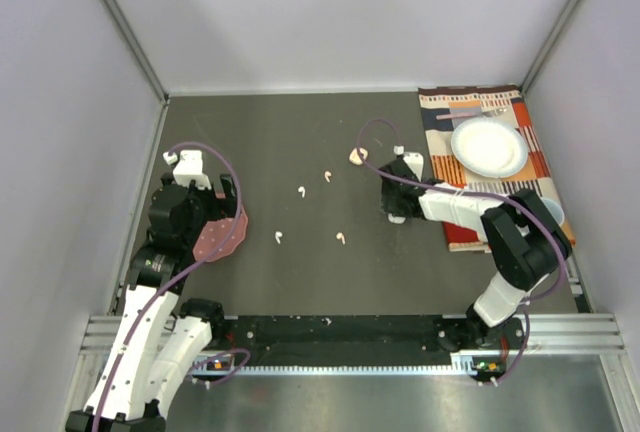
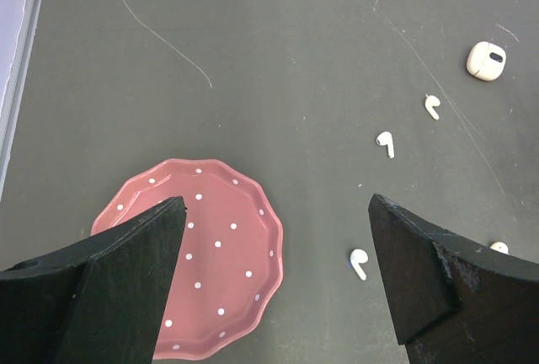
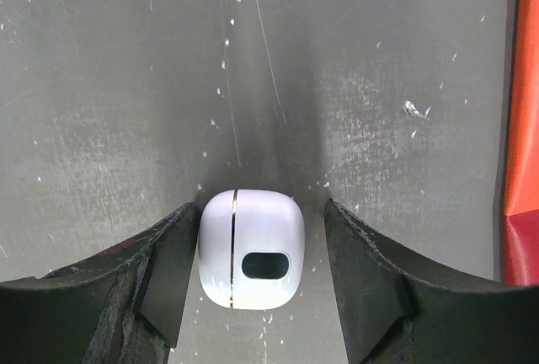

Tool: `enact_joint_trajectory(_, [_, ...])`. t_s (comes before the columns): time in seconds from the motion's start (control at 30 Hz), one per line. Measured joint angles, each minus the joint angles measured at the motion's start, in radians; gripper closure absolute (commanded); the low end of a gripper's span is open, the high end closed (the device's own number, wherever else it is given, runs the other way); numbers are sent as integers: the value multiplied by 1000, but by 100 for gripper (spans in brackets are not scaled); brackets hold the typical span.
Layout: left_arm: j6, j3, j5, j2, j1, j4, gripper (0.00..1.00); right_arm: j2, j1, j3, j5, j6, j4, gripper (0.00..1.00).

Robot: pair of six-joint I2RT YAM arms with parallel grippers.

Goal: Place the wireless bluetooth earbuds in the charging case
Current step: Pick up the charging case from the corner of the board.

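Note:
Four tiny earbuds lie loose mid-table, all white. A closed peach case [image 1: 356, 156] lies behind them. My right gripper [image 1: 397, 210] is open and lowered around a closed white charging case [image 3: 251, 248]. Its left finger touches the case and a gap shows at the right finger. My left gripper [image 2: 278, 200] is open and empty above a pink dotted plate [image 2: 202, 254]. A white earbud [image 2: 360, 263] lies on the table well to its right.
A striped placemat [image 1: 520, 132] at the right carries a white plate [image 1: 489, 147] and a fork; its red edge shows in the right wrist view [image 3: 524, 170]. The pink plate [image 1: 222, 235] sits at the left. Grey walls enclose the table.

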Motion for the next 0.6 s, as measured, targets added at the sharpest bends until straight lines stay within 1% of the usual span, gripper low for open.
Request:
enact_joint_trajectory(0.23, [0,0,0,2,0,0,5,7,0,5,4,9,2,39])
enact_joint_trajectory(0.4, [0,0,0,5,0,0,5,17,0,15,19,51,-2,40])
enact_joint_trajectory(0.6, [0,0,0,5,0,0,5,19,0,15,36,102,0,44])
